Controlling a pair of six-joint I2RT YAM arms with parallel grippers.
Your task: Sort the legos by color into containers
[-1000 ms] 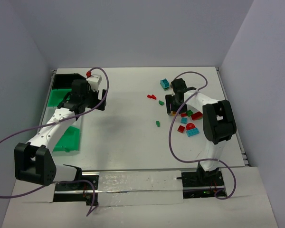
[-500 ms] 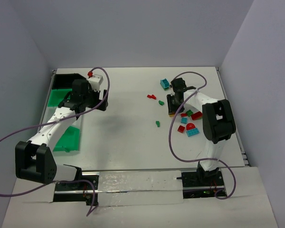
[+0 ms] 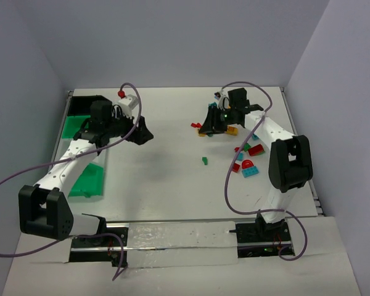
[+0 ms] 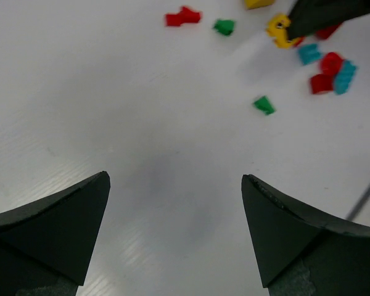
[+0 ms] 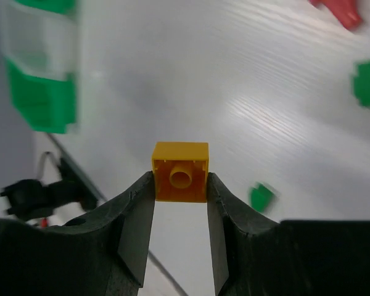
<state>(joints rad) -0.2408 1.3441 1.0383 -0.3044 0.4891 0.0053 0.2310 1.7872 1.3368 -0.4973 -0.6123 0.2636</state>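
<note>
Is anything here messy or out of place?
Nothing looks broken. The loose bricks lie scattered on the right side of the table, far from the green bins on the left. One green brick sits alone, apart from the cluster. The right gripper holds a yellow brick.

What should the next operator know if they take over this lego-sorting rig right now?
Right end effector: shut on a yellow brick, held clear of the table.
Left end effector: open, empty, above bare table.
Bins: black bin and green bins along the table's left edge; contents cannot be made out.
Loose bricks: red, teal, green and yellow, all on the right half of the table.
Done: one brick grasped. Left: drop it in its bin, then sort the rest.
</note>
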